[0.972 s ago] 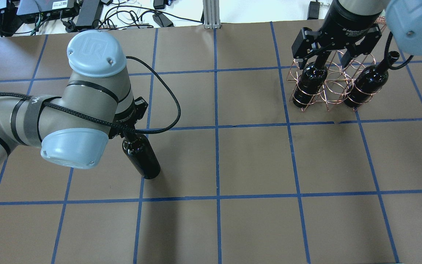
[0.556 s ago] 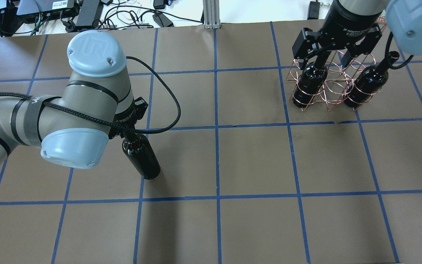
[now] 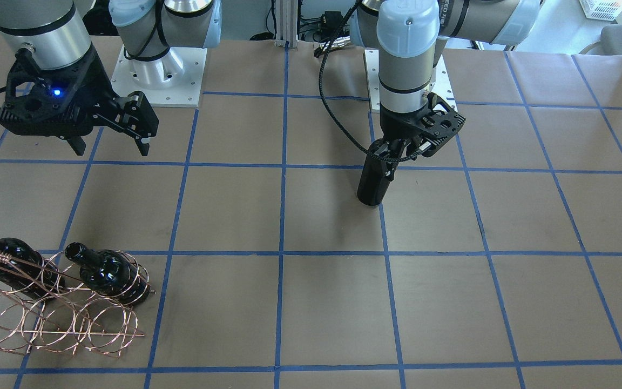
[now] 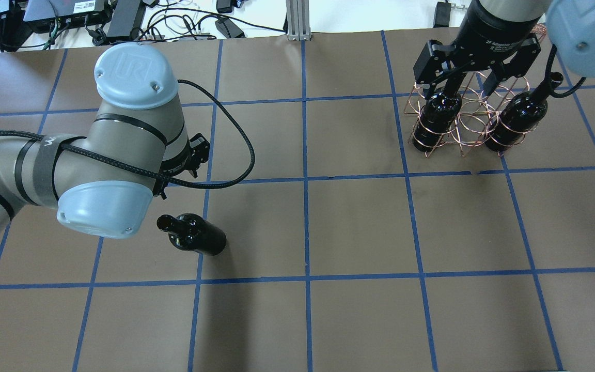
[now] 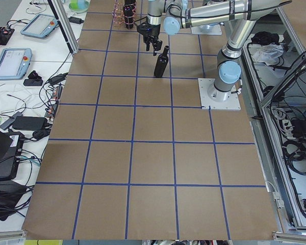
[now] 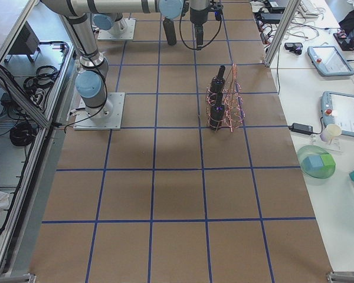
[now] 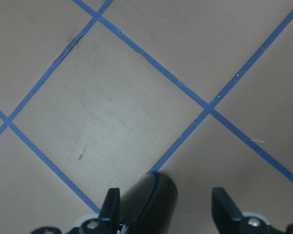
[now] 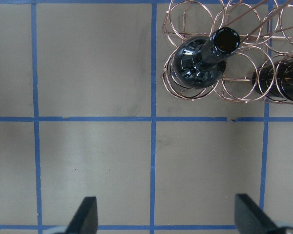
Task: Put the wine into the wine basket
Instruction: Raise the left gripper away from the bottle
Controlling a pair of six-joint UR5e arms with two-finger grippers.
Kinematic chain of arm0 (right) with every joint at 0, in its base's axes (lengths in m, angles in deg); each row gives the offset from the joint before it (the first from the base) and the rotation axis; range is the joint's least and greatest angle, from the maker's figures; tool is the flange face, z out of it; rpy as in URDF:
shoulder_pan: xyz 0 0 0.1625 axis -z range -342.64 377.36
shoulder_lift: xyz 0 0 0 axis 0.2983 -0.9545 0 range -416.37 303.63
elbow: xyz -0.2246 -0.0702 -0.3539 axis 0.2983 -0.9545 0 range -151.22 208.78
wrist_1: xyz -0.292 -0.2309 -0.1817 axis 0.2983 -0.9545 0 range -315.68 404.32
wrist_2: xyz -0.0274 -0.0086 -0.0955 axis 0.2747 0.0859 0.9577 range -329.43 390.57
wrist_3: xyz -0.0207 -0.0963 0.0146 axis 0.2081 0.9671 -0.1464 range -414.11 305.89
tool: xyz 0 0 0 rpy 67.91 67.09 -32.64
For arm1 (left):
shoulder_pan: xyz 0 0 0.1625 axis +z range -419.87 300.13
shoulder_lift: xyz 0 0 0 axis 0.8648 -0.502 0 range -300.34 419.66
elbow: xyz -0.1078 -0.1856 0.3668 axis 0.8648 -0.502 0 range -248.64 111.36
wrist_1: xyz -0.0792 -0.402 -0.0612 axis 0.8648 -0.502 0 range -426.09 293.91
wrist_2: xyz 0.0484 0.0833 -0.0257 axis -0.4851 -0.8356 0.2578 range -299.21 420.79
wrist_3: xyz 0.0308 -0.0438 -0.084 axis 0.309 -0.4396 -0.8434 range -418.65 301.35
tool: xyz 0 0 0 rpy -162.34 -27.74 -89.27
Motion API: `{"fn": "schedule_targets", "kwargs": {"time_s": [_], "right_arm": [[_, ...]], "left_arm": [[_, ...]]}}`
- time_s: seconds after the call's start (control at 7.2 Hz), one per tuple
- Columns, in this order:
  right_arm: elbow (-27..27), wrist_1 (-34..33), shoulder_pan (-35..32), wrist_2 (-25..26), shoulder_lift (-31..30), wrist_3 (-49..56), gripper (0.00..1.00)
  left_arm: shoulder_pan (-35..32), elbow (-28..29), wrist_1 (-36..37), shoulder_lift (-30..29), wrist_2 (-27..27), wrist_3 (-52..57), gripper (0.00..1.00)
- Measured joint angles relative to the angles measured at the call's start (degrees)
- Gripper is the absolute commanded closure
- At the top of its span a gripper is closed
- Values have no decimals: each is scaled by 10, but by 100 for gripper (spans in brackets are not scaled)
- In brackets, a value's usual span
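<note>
Overhead exterior | wine (image 4: pixel 197 238) leans, neck beside left gripper (image 7: pixel 166 195), unclamped; jaws apart | right gripper (image 8: pixel 166 200) jaws likewise apart

Black wine (image 4: pixel 197 239), copper wine basket (image 3: pixel 54 327)

Brown table (image 4: pixel 359 222) gridded in blue tape; bears one leaning wine (image 4: pixel 197 238) and, well apart, the wine basket (image 4: pixel 470 124).
</note>
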Motion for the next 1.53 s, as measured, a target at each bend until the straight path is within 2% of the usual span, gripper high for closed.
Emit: {"fn": "schedule_targets", "kwargs": {"time_s": [0.42, 0.56, 0.69, 0.83, 1.25, 1.53], "right_arm": [[0, -2, 1, 0, 0, 1, 0], [0, -2, 1, -1, 0, 1, 0], [0, -3, 0, -1, 0, 0, 0], [1, -4, -1, -1, 1, 1, 0], [1, -6, -2, -4, 6, 11, 0], [-2, -7, -15, -6, 22, -7, 0]], "left_arm": [[5, 16, -3, 1, 5, 55, 16], [7, 25, -9, 1, 6, 96, 9], [15, 37, -12, 1, 9, 133, 9], [38, 60, -25, 1, 22, 189, 9], [165, 160, -137, -10, 91, 464, 6], [193, 226, -179, -35, 120, 571, 0]]}}
